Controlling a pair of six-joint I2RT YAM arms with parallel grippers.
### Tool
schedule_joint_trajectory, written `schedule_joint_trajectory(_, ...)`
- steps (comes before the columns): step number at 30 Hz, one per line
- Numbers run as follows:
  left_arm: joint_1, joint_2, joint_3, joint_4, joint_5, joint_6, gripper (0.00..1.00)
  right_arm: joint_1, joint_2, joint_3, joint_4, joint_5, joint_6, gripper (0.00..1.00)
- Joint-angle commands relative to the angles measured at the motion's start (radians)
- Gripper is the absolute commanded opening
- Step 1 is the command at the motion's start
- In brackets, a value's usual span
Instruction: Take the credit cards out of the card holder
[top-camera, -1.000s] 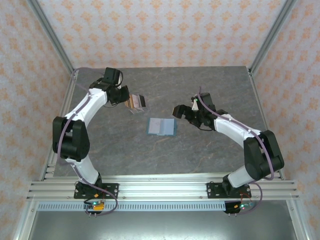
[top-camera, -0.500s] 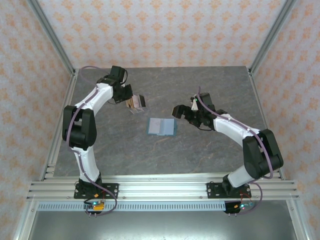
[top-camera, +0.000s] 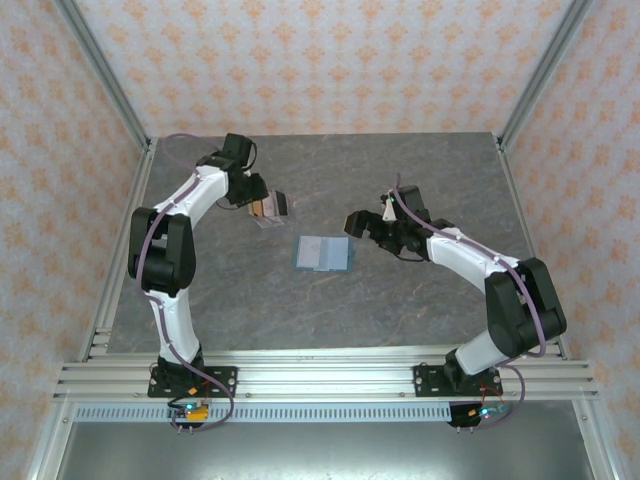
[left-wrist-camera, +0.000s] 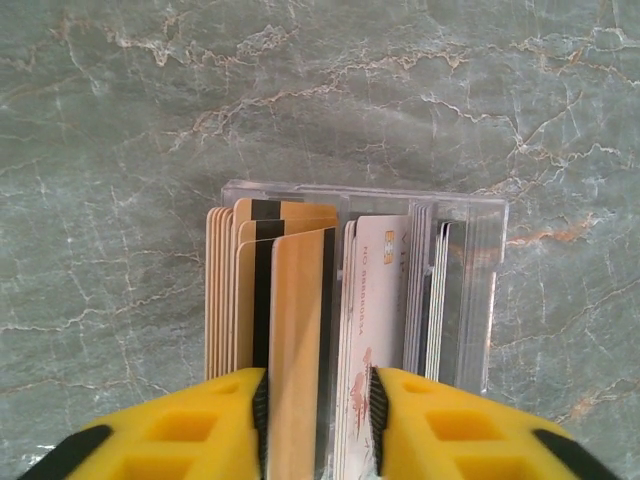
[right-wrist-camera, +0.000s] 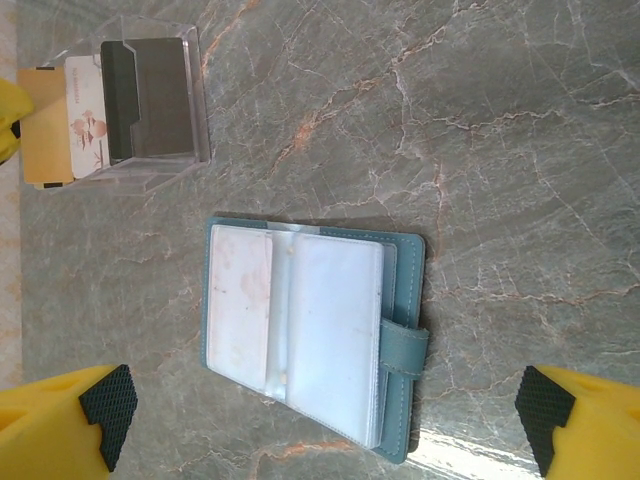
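The card holder (top-camera: 324, 253) is a teal wallet lying open and flat mid-table, its clear sleeves up. One sleeve shows a pale pinkish card (right-wrist-camera: 240, 300). Other credit cards stand on edge in a clear plastic stand (top-camera: 270, 208): brown ones (left-wrist-camera: 300, 330), pale ones (left-wrist-camera: 378, 290) and dark ones (left-wrist-camera: 436, 290). My left gripper (left-wrist-camera: 318, 410) is over the stand, jaws narrowly parted either side of a brown card and a pale card. My right gripper (right-wrist-camera: 325, 405) hovers wide open just right of the wallet (right-wrist-camera: 400, 290), holding nothing.
The clear stand (right-wrist-camera: 150, 150) sits behind and left of the wallet on the grey marble table (top-camera: 400, 160). Metal frame posts and patterned walls close in the table's sides and back.
My left arm's elbow has swung up and back while its gripper stayed at the stand. Its jaws, shut on a brown card before, have parted slightly. My right arm has not moved.
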Motion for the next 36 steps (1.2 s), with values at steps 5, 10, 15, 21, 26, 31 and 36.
schedule_joint_trajectory(5,0.008,-0.140,0.030,-0.045,-0.023,-0.017,0.48,-0.004,0.007,0.047,-0.052,0.049,-0.017,0.99)
schedule_joint_trajectory(10,0.007,-0.264,-0.050,-0.027,-0.026,-0.050,0.57,0.011,0.025,0.066,-0.094,0.073,0.008,0.94)
schedule_joint_trajectory(15,0.007,-0.418,-0.218,-0.006,-0.058,-0.083,0.71,0.131,0.068,0.146,-0.201,0.205,0.000,0.90)
schedule_joint_trajectory(21,0.009,-0.570,-0.414,0.007,-0.032,-0.065,0.89,0.267,0.190,0.284,-0.309,0.358,0.021,0.83)
schedule_joint_trajectory(26,0.009,-0.673,-0.571,0.047,-0.069,-0.055,1.00,0.346,0.299,0.404,-0.394,0.461,0.043,0.77)
schedule_joint_trajectory(31,0.008,-0.702,-0.676,0.097,-0.012,-0.075,1.00,0.386,0.426,0.537,-0.489,0.506,0.037,0.73)
schedule_joint_trajectory(36,0.009,-0.694,-0.733,0.152,0.034,-0.120,1.00,0.405,0.528,0.638,-0.553,0.541,0.042,0.72)
